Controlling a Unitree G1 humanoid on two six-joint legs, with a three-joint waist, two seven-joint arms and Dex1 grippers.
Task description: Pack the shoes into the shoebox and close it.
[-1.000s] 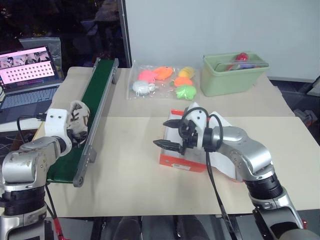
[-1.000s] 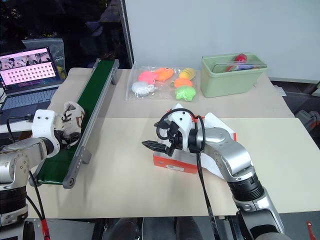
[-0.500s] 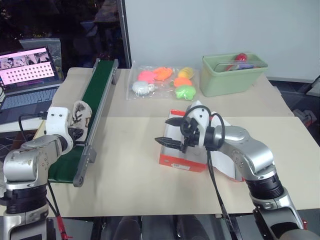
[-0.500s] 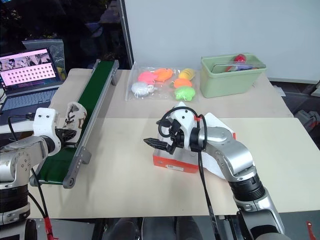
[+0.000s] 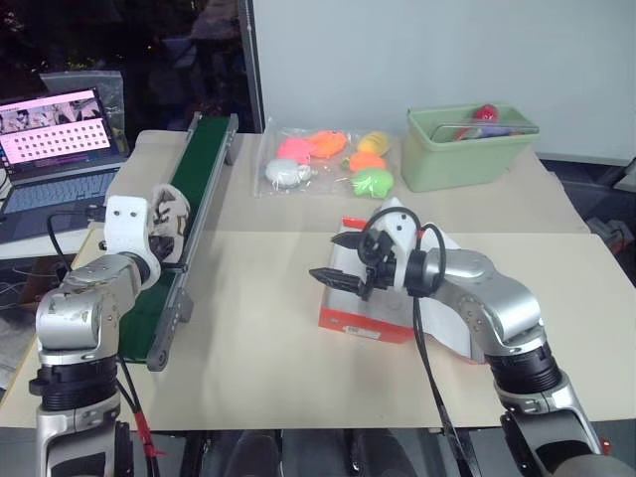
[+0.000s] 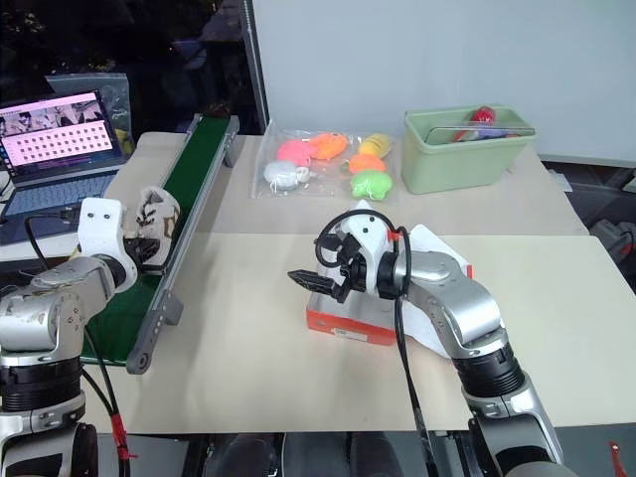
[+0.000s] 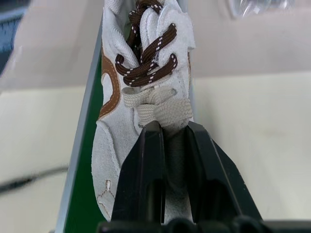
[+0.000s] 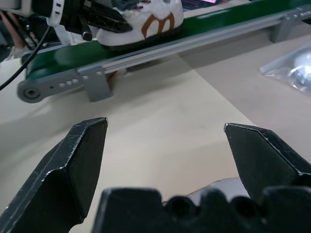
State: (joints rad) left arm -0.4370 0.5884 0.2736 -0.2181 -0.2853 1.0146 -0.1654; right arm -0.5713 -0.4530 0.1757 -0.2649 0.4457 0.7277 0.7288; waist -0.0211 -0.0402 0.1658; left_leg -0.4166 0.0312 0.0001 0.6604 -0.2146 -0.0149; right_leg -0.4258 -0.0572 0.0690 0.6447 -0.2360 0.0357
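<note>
1. Your left end effector (image 7: pixel 167 141) is pinched tight on the tongue of one shoe (image 7: pixel 141 92). The shoe is over the green belt (image 5: pixel 189 189), far to the left of the shoebox (image 5: pixel 363 323).
2. Your right end effector (image 5: pixel 338 260) has its two black fingers spread wide apart. It holds nothing. It hangs just over the left end of the shoebox.
3. The shoebox sits on the counter (image 5: pixel 258 338), near the middle. Its white lid leans open behind your right arm. I can see only part of its inside from here.
4. No shoe can be seen in the shoebox yet. I think the job is only at its start: this shoe must go in, then the other shoe, then the lid must shut.
5. Between the green belt and the shoebox the counter is bare, so you have open room to carry the shoe across.
6. Watch the metal side rail of the belt; lift the shoe over it. Your right end effector may be in the way above the shoebox.
7. The bag of toys (image 5: pixel 323 159) and the green bin (image 5: pixel 467 154) sit well behind the shoebox.
</note>
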